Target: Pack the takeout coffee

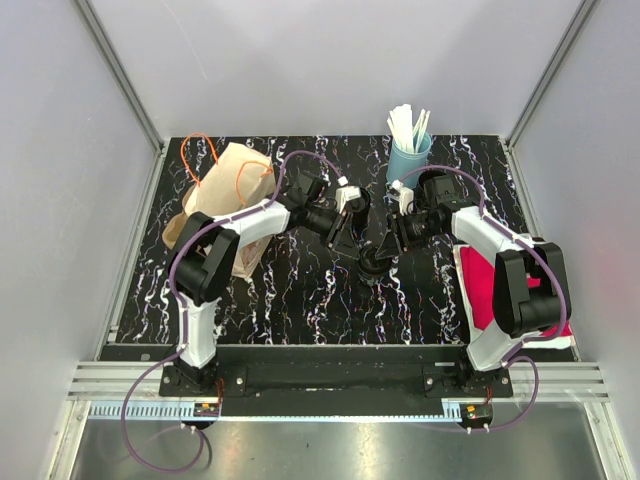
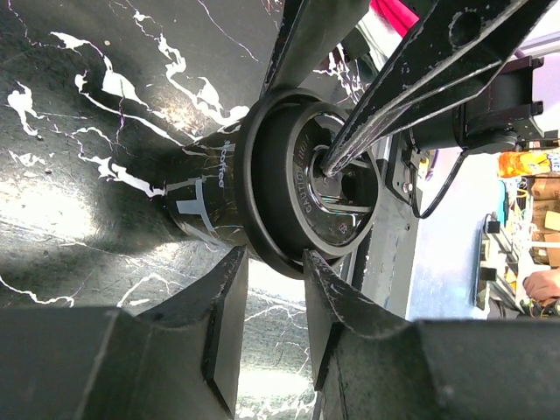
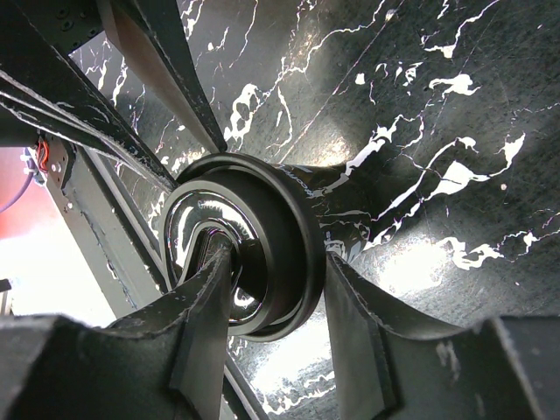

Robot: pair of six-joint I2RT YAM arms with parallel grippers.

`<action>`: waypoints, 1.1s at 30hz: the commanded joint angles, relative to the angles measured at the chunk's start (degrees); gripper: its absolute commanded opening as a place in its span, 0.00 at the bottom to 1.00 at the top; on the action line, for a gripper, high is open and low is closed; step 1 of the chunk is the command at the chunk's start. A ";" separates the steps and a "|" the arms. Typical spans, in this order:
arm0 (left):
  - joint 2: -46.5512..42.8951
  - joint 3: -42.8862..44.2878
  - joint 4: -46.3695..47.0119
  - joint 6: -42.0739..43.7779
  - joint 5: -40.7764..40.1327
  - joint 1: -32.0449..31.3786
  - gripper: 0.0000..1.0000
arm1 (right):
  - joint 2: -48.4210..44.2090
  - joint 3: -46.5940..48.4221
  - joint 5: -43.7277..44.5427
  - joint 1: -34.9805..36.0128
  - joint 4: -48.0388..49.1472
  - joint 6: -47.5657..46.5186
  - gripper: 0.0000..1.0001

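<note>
Glossy black coffee cup [image 2: 210,197]: black plastic lid [image 2: 271,157], white lettering. Black marble-pattern tabletop [image 1: 300,290], white veins. Tan crumpled paper bag [image 1: 225,190], orange cord handles [image 1: 192,150]. Light-blue tumbler [image 1: 407,162], white sticks [image 1: 405,122]. Magenta cloth [image 1: 480,285]. Purple arm cables [image 1: 305,155].

The bench [image 1: 300,290] was black, veined with white like marble. A black lidded cup [image 1: 372,262] stood on it near the middle, with the word "coffee" printed in white on its side. Left of the cup and farther back sat a brown paper bag [image 1: 225,190] with thin orange handles, close to the bench's left edge. Behind the cup and slightly to the right stood a blue holder [image 1: 408,162] filled with white sticks [image 1: 408,125]. Right of the cup, a pink cloth [image 1: 478,295] lay flat near the bench's right edge, partly hidden.
</note>
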 commanded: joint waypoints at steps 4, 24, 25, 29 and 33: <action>5.01 -0.54 -4.78 6.12 -9.57 -3.39 0.31 | 2.27 -2.61 11.35 1.06 -1.59 -3.90 0.48; 8.61 -0.36 -8.03 7.01 -19.32 -6.47 0.08 | 2.00 -2.87 12.49 0.98 -1.94 -4.34 0.48; 8.62 -0.36 -7.86 7.01 -19.42 -6.56 0.07 | 2.00 -2.87 12.49 1.06 -2.03 -4.51 0.48; 7.91 -0.80 -6.80 5.53 -21.17 -6.91 0.00 | 1.65 -2.96 12.40 1.15 -2.11 -4.51 0.48; 7.39 -0.71 -6.10 4.64 -21.35 -7.00 0.00 | 1.48 -3.31 13.37 1.06 -2.46 -5.39 0.48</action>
